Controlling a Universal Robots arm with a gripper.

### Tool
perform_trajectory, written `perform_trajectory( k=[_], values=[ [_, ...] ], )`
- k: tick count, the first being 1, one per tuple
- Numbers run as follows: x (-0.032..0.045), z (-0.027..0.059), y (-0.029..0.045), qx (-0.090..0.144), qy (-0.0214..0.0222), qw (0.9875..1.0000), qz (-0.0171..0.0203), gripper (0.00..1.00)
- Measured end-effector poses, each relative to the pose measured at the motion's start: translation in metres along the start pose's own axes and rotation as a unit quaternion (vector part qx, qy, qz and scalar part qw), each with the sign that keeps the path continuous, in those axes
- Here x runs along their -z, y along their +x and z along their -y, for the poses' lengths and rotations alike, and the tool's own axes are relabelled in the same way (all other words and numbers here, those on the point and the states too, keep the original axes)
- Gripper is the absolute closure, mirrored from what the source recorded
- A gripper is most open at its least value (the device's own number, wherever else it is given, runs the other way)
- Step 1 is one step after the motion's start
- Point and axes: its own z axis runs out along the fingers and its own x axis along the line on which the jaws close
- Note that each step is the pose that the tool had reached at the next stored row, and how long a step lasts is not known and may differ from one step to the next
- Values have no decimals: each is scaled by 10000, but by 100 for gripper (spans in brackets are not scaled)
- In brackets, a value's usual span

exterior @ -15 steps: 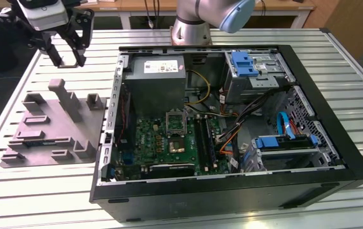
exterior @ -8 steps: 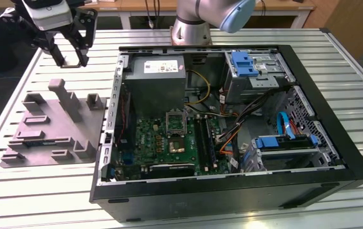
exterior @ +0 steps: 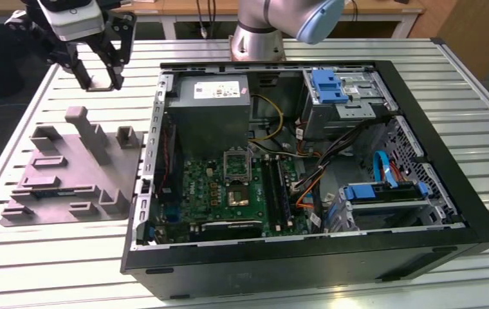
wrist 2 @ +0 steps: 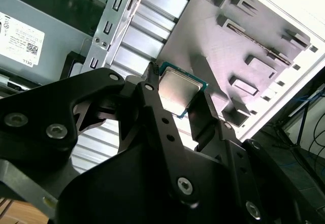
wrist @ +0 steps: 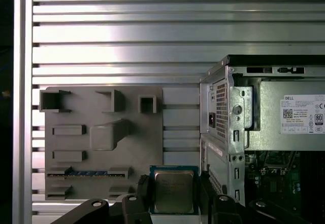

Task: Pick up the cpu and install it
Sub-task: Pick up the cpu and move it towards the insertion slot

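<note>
Gripper (exterior: 100,81) is clamped on the cpu (wrist: 174,192), held above the bench (exterior: 47,264) near the grey tray (exterior: 60,183). Pick-up judged complete; installation outstanding.

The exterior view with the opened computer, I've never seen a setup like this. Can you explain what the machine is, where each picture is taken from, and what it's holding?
That is a robot arm at a slatted metal table; the exterior view comes from a camera off the arm. Its black two-fingered gripper hangs near a grey plastic tray with upright blocks, on that view's left. Beside the tray lies an open computer case, its green motherboard showing. The two wrist views come from cameras riding on the arm, looking past the gripper. In both, the gripper is shut on the cpu, a small square chip with a silvery top, held in the air by its edges, not yet in the computer.
</note>
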Motion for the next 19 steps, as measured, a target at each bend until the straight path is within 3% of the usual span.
perform_trajectory(
  k=[7,19],
  values=[
    [1,-2,-91,0,0,10000,0,53],
    [2,-9,-388,0,0,10000,0,53]
  ],
)
